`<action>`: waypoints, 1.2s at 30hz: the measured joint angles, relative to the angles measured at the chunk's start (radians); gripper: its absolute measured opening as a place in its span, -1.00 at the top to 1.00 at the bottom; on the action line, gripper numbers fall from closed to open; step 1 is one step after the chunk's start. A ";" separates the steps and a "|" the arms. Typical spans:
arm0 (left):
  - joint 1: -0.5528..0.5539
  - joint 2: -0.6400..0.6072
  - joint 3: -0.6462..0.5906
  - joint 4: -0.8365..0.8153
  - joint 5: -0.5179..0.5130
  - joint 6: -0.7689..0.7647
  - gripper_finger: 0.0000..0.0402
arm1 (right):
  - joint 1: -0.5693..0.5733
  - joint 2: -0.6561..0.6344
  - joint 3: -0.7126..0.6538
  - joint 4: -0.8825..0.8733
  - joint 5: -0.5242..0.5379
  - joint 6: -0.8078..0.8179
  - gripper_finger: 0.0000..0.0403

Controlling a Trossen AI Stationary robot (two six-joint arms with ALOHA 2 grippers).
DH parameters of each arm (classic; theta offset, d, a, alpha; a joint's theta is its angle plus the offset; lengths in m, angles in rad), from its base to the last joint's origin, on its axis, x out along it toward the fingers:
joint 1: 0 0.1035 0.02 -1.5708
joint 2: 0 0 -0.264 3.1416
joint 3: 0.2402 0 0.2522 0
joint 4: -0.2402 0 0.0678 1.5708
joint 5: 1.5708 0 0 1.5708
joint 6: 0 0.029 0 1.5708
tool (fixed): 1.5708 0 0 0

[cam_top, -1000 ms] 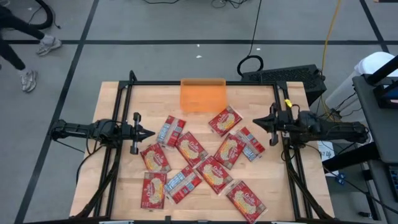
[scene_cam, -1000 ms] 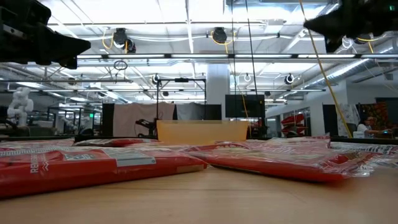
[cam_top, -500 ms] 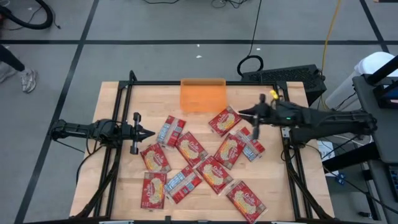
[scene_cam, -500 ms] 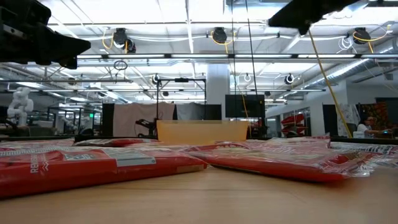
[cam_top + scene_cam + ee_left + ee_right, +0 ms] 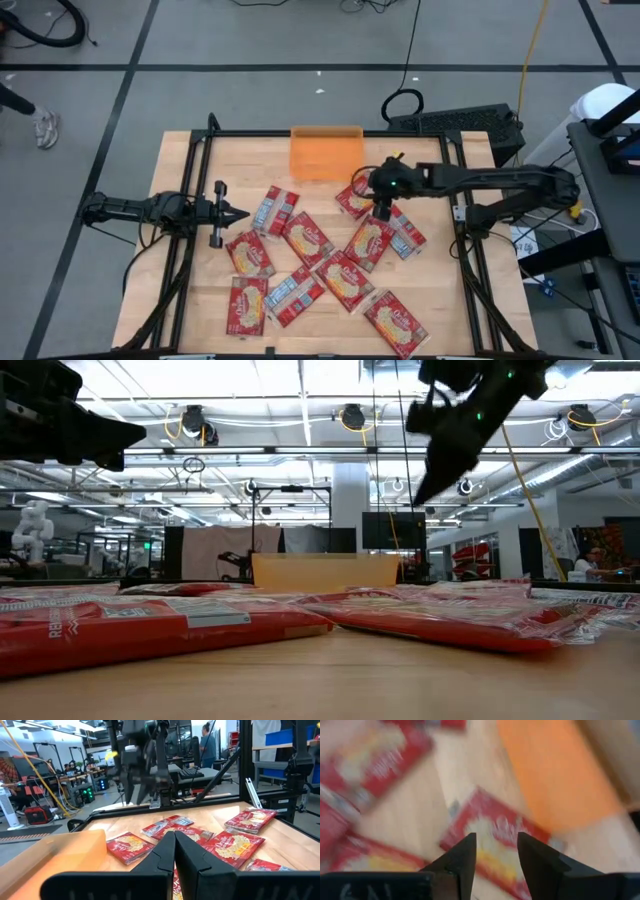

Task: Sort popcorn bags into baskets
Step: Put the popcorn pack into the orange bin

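A: Swung in from the right edge toward frame centre: right gripper [image 5: 379,203], fingers apart, now poised over the popcorn bag [image 5: 357,194] just below the orange basket [image 5: 325,152].

B: Meaning a first pick lining up. Not touching yet, by the look of the low view.

A: Nothing in the basket so far; bags [image 5: 300,262] scattered across the middle of the desk [image 5: 180,160].

B: And the left gripper [image 5: 228,213]?

A: Parked at left centre, unmoved, fingers pressed together, holding nothing.
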 joint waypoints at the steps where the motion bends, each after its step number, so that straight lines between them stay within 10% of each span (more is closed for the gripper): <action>1: 0.000 0.000 0.000 0.000 0.000 0.000 0.95 | -0.009 0.013 0.000 -0.028 0.009 -0.008 0.29; 12: 0.000 0.000 0.000 0.000 0.000 0.000 0.95 | -0.168 0.044 -0.021 -0.107 0.004 -0.111 0.13; 36: 0.000 0.000 0.000 0.000 0.002 0.003 0.95 | -0.426 0.236 -0.168 0.296 -0.128 0.109 -0.17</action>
